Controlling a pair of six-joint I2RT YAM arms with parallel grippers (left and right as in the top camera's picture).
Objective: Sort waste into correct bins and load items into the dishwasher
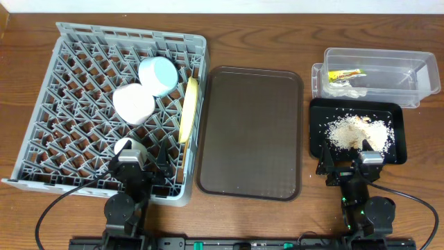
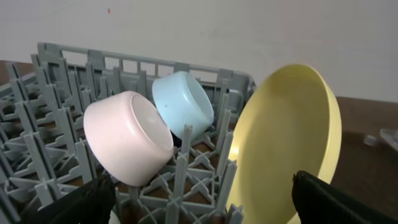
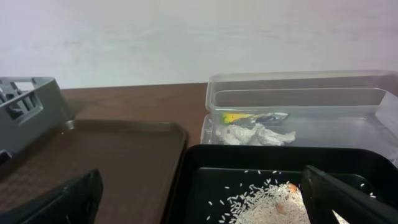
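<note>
A brown wooden worktop (image 1: pixel 263 35) runs below a plain pale wall. The grey dish rack (image 1: pixel 69 104) fills the 9 o'clock side and already carries the dishes. The yellow-green plate (image 1: pixel 187 107) stands on edge along its 3 o'clock wall. The light blue bowl (image 1: pixel 158 75) and the pinkish-white bowl (image 1: pixel 133 103) lie tipped on their sides, touching. The small white cup (image 1: pixel 127 146) sits at the rack's 6 o'clock edge. I cannot find the chopsticks.

The plate looks stiff, light and smooth, so likely slippery. Its upper rim, clear of the pegs, is the place to pinch. Each bowl is best taken by its wall at the rim.

At 2 o'clock the clear tub (image 1: pixel 374 66) holds the snack wrapper (image 1: pixel 345 74) and the crumpled tissue (image 1: pixel 347 89). Both look soft and near weightless, easy to nip anywhere. Just below it, the black tray (image 1: pixel 319 139) holds the crumbly food scraps (image 1: pixel 357 130), which no pinch would gather. The brown serving tray (image 1: pixel 251 132) lies bare between rack and bins.

The left claw (image 1: pixel 139 161) hangs over the rack's 6 o'clock edge beside the cup, spread wide and carrying nothing. The right claw (image 1: pixel 350 167) sits at the black tray's 6 o'clock rim, likewise wide and bare. By my reckoning the sorting is all but finished.
</note>
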